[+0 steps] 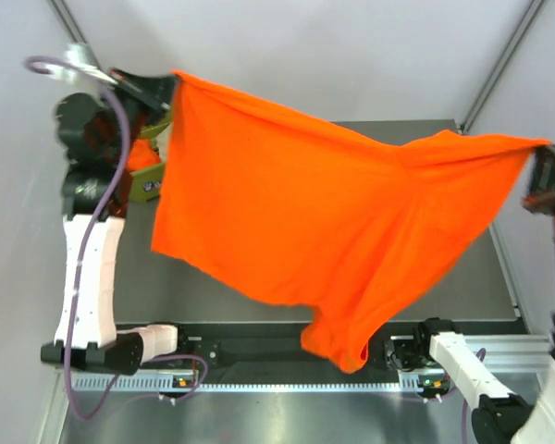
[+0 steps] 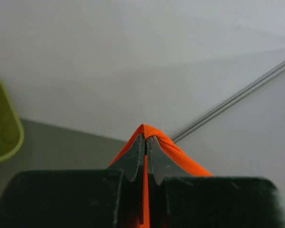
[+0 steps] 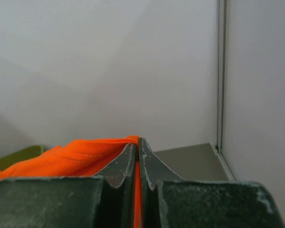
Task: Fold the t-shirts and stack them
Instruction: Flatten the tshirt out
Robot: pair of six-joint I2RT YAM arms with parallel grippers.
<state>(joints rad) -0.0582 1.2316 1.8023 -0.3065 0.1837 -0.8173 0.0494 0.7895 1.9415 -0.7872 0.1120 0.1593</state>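
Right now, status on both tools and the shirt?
Left tool shut on bright orange cotton t-shirt. Right tool shut on its other end. Shirt hangs stretched between them. Olive-green plastic bin far left, partly behind shirt.

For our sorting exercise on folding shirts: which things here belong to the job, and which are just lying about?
Belong to the job:
- bright orange soft cotton t-shirt, stretched in the air
- left gripper, shut on it
- right gripper, shut on it
- olive-green plastic bin
- grey table

Just lying about:
- nothing

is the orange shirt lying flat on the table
No, the orange shirt hangs in the air above the table, held up by two corners.
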